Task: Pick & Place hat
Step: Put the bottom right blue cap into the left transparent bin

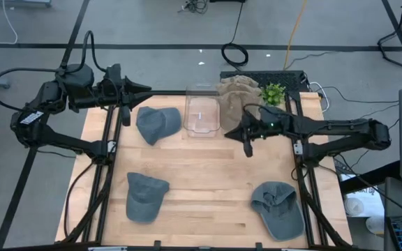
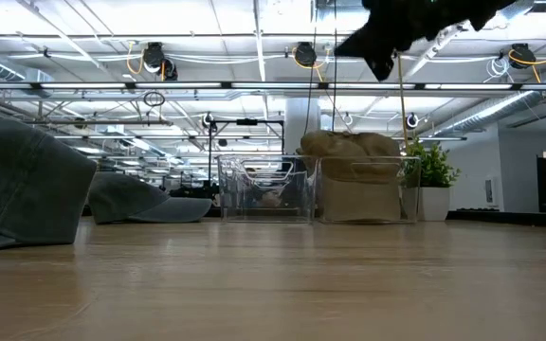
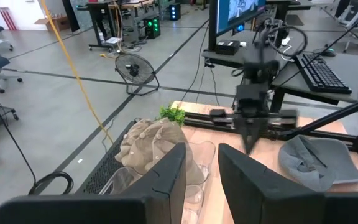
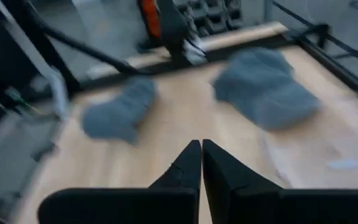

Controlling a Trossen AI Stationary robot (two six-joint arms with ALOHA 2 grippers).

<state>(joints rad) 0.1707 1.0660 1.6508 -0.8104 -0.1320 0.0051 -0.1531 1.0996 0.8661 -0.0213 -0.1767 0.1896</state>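
Observation:
Three grey caps lie brim-flat on the wooden table: one far left (image 1: 158, 124), one near left (image 1: 145, 196), one near right (image 1: 279, 208). Tan hats (image 1: 238, 97) fill a clear bin at the far edge, beside an empty clear bin (image 1: 202, 111). My right gripper (image 1: 247, 145) hangs shut above the table's middle, right of the empty bin, holding nothing; the low view shows it high up (image 2: 385, 59). Its wrist view (image 4: 201, 155) looks down on two grey caps (image 4: 120, 113) (image 4: 266, 87). My left gripper (image 1: 145, 89) waits open past the far-left corner (image 3: 202, 167).
A small green plant (image 1: 273, 93) stands at the far right by the tan hats. Dark frame rails (image 1: 107, 174) (image 1: 300, 174) run along the table's left and right sides. Bare wood (image 1: 208, 181) lies between the caps in the middle.

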